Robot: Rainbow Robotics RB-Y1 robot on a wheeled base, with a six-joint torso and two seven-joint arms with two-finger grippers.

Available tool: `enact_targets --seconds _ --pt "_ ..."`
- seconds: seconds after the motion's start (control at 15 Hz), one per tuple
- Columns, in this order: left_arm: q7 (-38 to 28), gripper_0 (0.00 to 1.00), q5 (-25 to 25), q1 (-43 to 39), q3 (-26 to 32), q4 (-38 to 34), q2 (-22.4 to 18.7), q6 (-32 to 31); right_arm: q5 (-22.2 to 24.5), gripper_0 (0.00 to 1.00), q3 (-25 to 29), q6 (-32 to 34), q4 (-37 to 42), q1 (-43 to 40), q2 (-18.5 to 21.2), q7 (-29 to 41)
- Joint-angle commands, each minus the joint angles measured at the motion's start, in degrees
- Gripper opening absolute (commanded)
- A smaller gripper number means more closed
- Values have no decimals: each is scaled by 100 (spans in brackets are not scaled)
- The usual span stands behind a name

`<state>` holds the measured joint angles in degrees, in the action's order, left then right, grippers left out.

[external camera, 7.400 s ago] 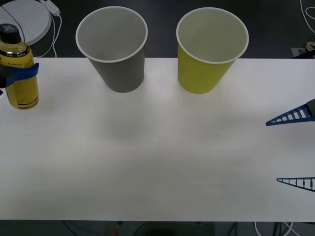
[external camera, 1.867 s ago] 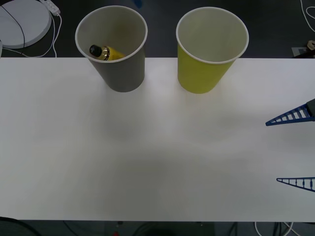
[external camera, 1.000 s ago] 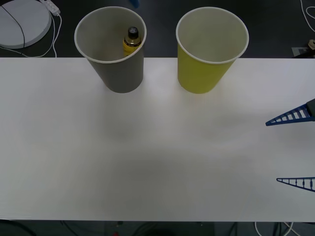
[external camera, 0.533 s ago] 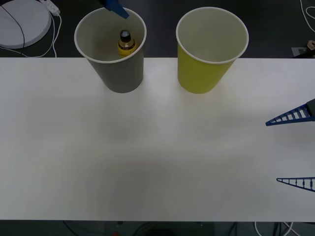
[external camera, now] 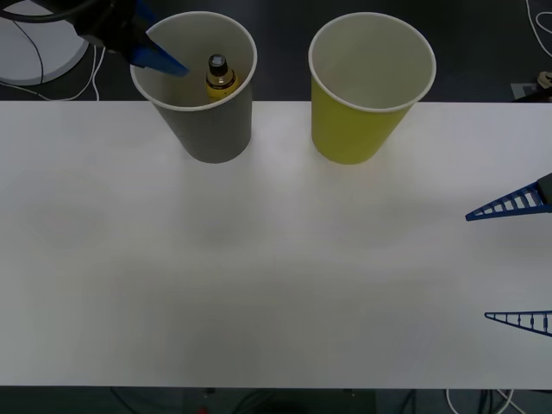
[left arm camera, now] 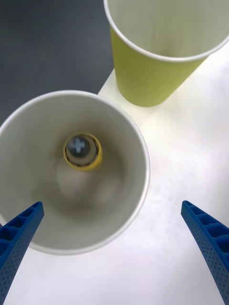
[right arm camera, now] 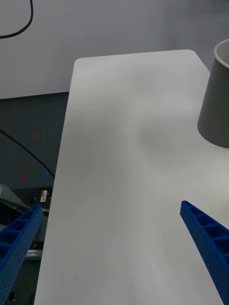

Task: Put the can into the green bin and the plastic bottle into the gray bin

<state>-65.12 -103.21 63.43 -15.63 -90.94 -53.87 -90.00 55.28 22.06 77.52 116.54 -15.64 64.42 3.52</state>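
You have the plastic bottle (external camera: 219,76) standing upright inside the gray bin (external camera: 211,129), its dark cap up and its yellow shoulder just showing over the near rim. From the left wrist camera you look straight down into that cup: the bottle (left arm camera: 82,151) sits on the pale floor of the gray bin (left arm camera: 129,138), a little off centre, with nothing touching it.

Your left gripper (external camera: 147,43) hangs over the far left side of the gray bin, above its rim, with one blue finger (external camera: 159,59) reaching in over the cup's opening. Its jaws are spread wide and hold nothing; in the left wrist view the two fingers (left arm camera: 19,233) sit at either side, one over the cup's edge and the other over the table (left arm camera: 167,238).

The green bin (external camera: 362,112) stands to the right of the gray bin, near it but not touching, both at the far edge of the white table (external camera: 259,276). You can see its pale inside, and there is nothing in the part that shows. In the left wrist view the green bin (left arm camera: 152,71) is just beside the gray one.

Your right gripper (external camera: 517,263) is parked at the right edge of the table, well apart from both cups, jaws wide apart and empty. In its wrist view the fingers (right arm camera: 205,238) frame bare table (right arm camera: 119,167), with the side of the gray bin (right arm camera: 217,105) farther off.
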Motion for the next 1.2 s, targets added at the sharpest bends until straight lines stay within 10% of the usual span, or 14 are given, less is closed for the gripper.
enact_targets --seconds 0.07,0.6,1.2 --pt "17 100 425 -507 236 -451 -353 35 0 100 0 0 0 0 0 0" --pt "351 100 1075 -2845 1976 -2148 -520 316 0 100 0 0 0 0 0 0" --pt "2548 100 2578 -4647 3022 -2148 -687 668 0 100 0 0 0 0 0 0"
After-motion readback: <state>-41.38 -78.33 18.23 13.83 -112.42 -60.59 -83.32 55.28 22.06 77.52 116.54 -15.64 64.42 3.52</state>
